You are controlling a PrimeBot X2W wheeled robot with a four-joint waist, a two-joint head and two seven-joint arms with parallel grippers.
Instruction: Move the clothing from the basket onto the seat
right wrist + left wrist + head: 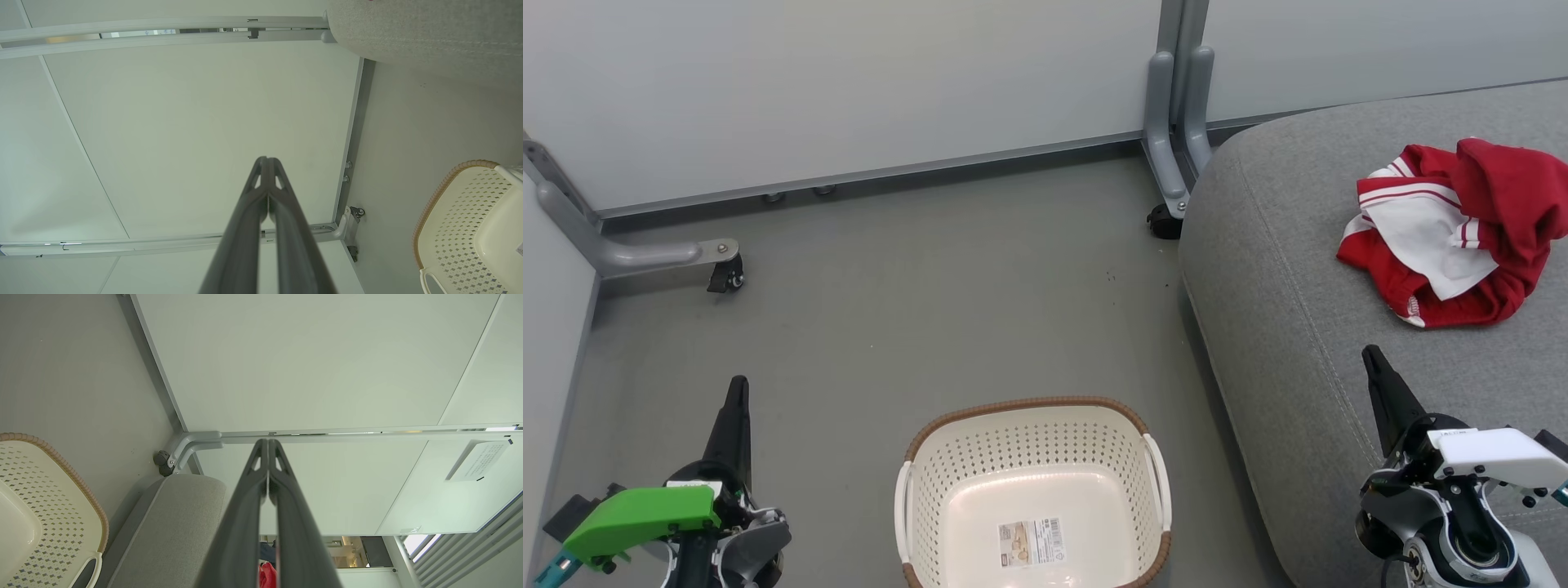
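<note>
Nearest you, your left fingers (732, 429) and right fingers (1390, 400) are both clenched together, grasping nothing, one at each lower corner. Between them the basket (1029, 406) stands on the floor (890, 310), its paper label (1031, 541) showing on the bottom. Farther off to your right, the clothing (1454, 229) lies crumpled on the seat (1282, 327).
</note>
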